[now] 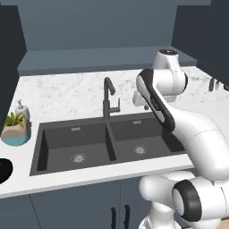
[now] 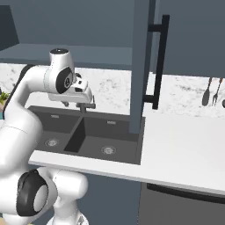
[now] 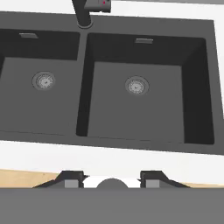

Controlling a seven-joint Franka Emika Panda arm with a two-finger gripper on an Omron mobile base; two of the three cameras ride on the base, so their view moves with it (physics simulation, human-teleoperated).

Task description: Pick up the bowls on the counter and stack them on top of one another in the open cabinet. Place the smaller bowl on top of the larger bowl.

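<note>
The smaller bowl point(image 1: 3, 170), glossy black, pokes in at the left edge on the counter point(image 1: 67, 178), in front of the sink's left corner. The larger wooden bowl is out of view. The open cabinet point(image 1: 103, 59) spans the back wall above the counter, its blue-grey shelf bare. My gripper point(image 3: 113, 180) hangs over the double sink point(image 3: 131, 92), far right of the black bowl, pointing down at the right basin. It is open, and nothing lies between the fingertips point(image 3: 72, 178). From the right base view the gripper point(image 2: 74, 104) sits just in front of the faucet.
A dark faucet point(image 1: 107, 99) rises behind the sink divider. A teal plant pot point(image 1: 17, 130) and a soap dispenser point(image 1: 21, 110) stand left of the sink. An open cabinet door with a black bar handle point(image 2: 154, 61) juts out on the right. Utensils point(image 2: 211, 92) hang on the wall.
</note>
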